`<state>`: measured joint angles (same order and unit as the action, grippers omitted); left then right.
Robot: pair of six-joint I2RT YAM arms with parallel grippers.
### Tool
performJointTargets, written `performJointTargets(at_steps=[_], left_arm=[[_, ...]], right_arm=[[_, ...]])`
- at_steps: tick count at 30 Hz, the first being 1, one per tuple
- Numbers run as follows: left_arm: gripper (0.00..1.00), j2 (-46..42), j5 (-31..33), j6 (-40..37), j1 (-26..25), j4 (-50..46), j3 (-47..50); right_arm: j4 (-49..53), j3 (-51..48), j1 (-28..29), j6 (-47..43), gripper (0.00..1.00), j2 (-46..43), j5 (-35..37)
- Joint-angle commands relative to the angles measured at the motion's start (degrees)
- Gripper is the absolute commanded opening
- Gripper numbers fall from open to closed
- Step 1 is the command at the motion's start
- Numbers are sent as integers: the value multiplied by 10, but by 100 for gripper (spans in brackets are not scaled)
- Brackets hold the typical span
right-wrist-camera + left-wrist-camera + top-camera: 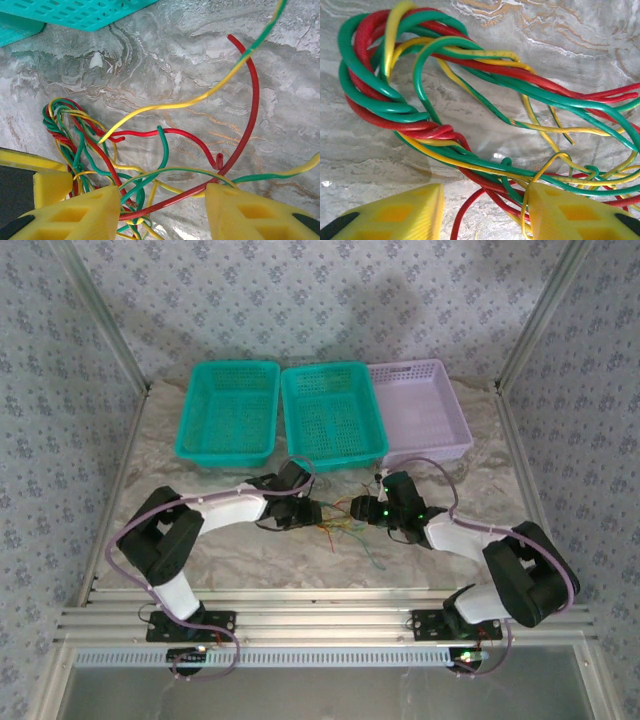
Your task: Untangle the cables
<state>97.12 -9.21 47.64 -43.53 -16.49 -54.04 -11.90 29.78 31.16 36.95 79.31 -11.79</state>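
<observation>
The cables (pixel 345 530) are a tangle of thin red, green and yellow wires on the marble table, between the two grippers. In the left wrist view the cables (pixel 420 90) form a twisted loop at the left, with strands fanning out to the right. My left gripper (pixel 485 200) is open low over them, and several strands run between its yellow fingers, close to the right finger (pixel 560 210). My right gripper (pixel 162 200) is also open, with a red wire (pixel 170 202) spanning the gap between its fingers and a knotted bunch (pixel 75 135) to their left. From above, the left gripper (pixel 310 512) and right gripper (pixel 362 508) face each other.
Two teal baskets (pixel 228 412) (pixel 332 415) and a lilac basket (pixel 420 410) stand in a row at the back of the table. A teal basket's edge (pixel 85 12) sits at the top of the right wrist view. A yellow finger of the left gripper (pixel 50 182) lies close by.
</observation>
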Motion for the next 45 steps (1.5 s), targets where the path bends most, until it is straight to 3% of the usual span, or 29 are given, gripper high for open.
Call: performJointTargets(at_steps=[1, 9, 15, 24, 29, 45], left_arm=[[43, -4, 9, -2, -6, -27, 13], [33, -2, 10, -1, -13, -21, 5], [25, -14, 10, -3, -15, -25, 15], [18, -50, 18, -4, -15, -24, 49], [18, -61, 28, -10, -15, -31, 50], [11, -122, 65, -20, -16, -57, 60]], right_arm=[[-11, 10, 4, 8, 50, 10, 4], [-61, 30, 32, 35, 51, 71, -15], [-74, 44, 45, 41, 43, 87, -6], [-77, 46, 46, 40, 20, 86, 3], [-68, 44, 42, 35, 0, 70, 5], [76, 38, 7, -41, 0, -125, 41]])
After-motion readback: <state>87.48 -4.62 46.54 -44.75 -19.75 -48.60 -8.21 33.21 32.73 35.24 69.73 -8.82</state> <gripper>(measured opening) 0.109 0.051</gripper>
